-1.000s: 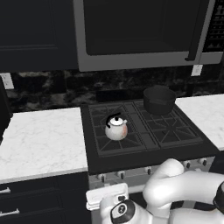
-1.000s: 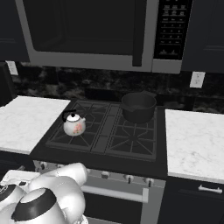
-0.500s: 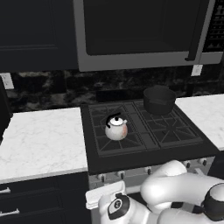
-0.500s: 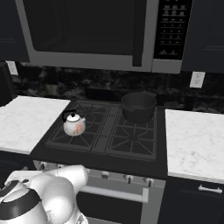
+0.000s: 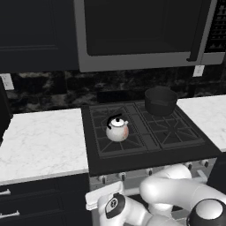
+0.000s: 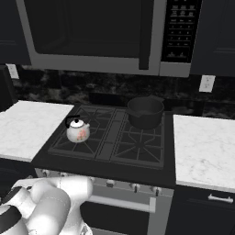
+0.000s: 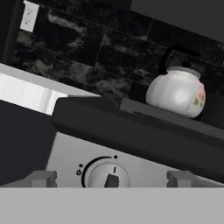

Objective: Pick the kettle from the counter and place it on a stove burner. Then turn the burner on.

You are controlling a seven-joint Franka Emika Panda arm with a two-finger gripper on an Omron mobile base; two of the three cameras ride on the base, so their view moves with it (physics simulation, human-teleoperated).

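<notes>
The silvery-white kettle (image 5: pixel 117 129) (image 6: pixel 78 130) stands upright on the front-left stove burner (image 5: pixel 118 141) (image 6: pixel 75 143) of the black cooktop, with nothing touching it. In the hand view the kettle (image 7: pixel 177 91) sits up on the cooktop's edge. My gripper (image 7: pixel 112 179) is low in front of the stove and open, its two fingertips (image 7: pixel 43 178) wide apart on either side of a round burner knob (image 7: pixel 107 174) on the front panel. The white marble counter (image 5: pixel 39 141) (image 6: pixel 23 128) lies left of the stove.
A larger black pot (image 5: pixel 160 100) (image 6: pixel 145 111) sits on the back-right burner. A row of knobs (image 5: pixel 150 171) (image 6: pixel 134 187) runs along the stove front. More counter (image 5: pixel 207 114) (image 6: pixel 206 147) lies to the right. A microwave (image 5: pixel 141 31) hangs above.
My arm has swung lower in front of the stove, its elbow moving left in the left base view. The kettle has stayed on its burner and the gripper has stayed open.
</notes>
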